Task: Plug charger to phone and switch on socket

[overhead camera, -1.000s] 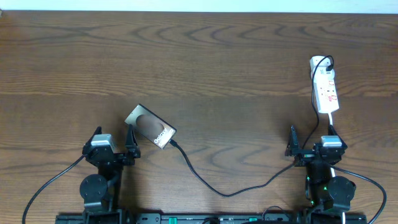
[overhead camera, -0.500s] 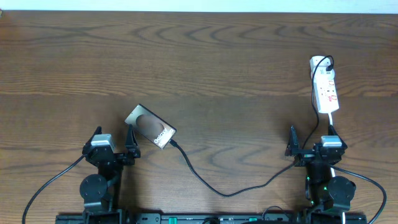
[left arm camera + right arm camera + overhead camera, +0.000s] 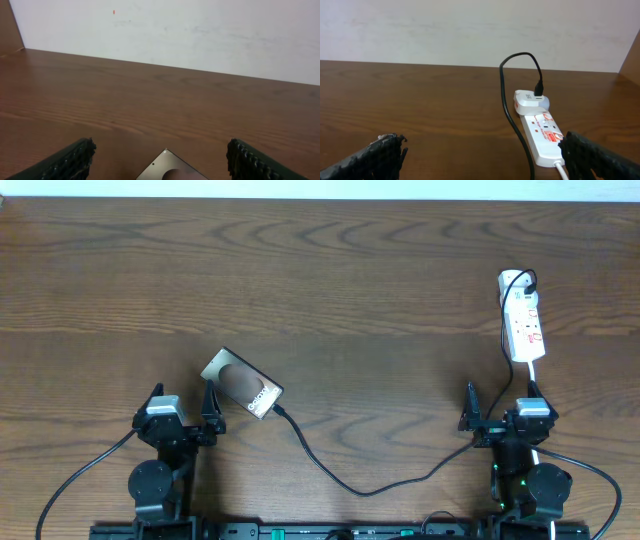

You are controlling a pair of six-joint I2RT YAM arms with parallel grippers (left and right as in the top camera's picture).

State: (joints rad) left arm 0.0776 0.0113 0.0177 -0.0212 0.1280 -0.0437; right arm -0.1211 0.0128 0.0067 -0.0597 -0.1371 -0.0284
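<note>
Now the left gripper (image 3: pixel 182 402) sits wide open and empty just beside the phone (image 3: pixel 241 383), whose near end meets the charger (image 3: pixel 340 480) trailing past the even wider open, empty right gripper (image 3: pixel 500 405) to the socket (image 3: pixel 522 325).

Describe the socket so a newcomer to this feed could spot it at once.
Start at the right side of the wooden table, straight ahead of the open right gripper. The socket lies there, a long white power strip with red markings. It is the only white thing on the table, and the thin black charger runs into a white adapter at its far end.
</note>
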